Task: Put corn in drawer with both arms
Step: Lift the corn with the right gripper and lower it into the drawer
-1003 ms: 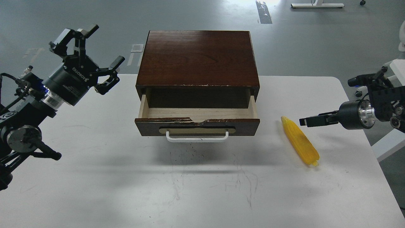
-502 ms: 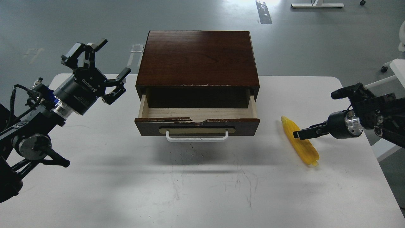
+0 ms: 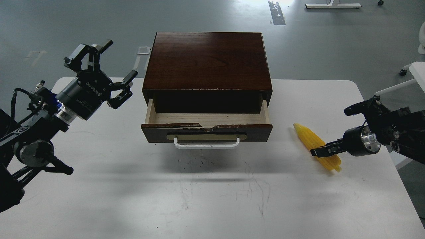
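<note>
The drawer [image 3: 206,123] stands pulled open and holds nothing, so the pick-up step is in hand. The corn [image 3: 316,147] lies on the table [image 3: 212,199] to the right of the drawer, well apart from it. The right gripper [image 3: 319,152] is low over the cob's middle; whether its fingers have closed I cannot tell. The left gripper [image 3: 109,73] hovers left of the drawer, fingers spread, grasping nothing. Next, I judge: lift.
</note>
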Controlling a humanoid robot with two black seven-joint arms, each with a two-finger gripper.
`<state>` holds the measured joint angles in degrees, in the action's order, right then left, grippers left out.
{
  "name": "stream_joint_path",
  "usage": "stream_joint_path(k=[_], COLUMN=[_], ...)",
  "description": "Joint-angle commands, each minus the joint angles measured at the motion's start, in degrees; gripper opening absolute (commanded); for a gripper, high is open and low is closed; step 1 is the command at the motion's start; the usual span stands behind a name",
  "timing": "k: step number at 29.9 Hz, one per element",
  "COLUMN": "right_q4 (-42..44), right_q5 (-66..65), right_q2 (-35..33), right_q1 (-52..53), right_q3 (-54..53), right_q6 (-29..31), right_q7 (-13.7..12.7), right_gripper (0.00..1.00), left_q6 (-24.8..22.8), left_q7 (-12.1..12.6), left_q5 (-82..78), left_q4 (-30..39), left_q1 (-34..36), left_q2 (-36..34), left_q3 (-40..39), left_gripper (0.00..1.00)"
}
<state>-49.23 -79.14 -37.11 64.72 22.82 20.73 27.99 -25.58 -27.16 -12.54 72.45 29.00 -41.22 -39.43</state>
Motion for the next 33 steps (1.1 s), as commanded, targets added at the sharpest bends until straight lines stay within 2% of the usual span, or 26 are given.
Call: stream_joint_path(k=[1,8,16,21,23,31,33], right_q4=[-0.16,-4.99,-13.42,-17.04,-17.13,-16.33,-16.25], right_q5=[0.12,0.56,1.18,1.09,0.92,-0.05,-0.75], right_q2=[-0.42,-4.2,-3.42,2.29,7.9,23.2,24.71], right_q1=[1.02,14.61,33.34,39.86,42.58,45.67,45.93], right_q3=[-0.14,-0.76,-0.41,0.91,3.01,8.9,9.7], right_q6=[0.01,-1.31,-0.96,-0.78,-0.78,-1.4,-1.66], right_q7=[0.01,0.01,0.01,0.01,0.01,0.01,0.01], right_gripper=[0.05,0.06,0.07,0.07,0.08,0.09,0.09], left_q6=[0.0,-0.09,-0.08,-0.09,-0.09,-0.17,-0.17], left_q7=[0.09,0.09,0.09,0.09,0.0,0.09,0.0], left_q5=[0.06,0.06,0.06,0.06,0.06,0.15,0.15], left_q4=[-0.03,-0.03,-0.03,0.06,0.06,0.24,0.24], left_q1=[0.0,0.0,0.09,0.09,0.09,0.09,0.09], left_q2=[-0.09,-0.26,-0.52,-0.96,-0.96,-2.1,-2.19], left_q3=[-0.48,-0.65,-1.18,-1.53,-1.62,-2.23,-2.32], left_gripper=[0.99,0.99,0.99,0.99,0.99,0.99,0.99])
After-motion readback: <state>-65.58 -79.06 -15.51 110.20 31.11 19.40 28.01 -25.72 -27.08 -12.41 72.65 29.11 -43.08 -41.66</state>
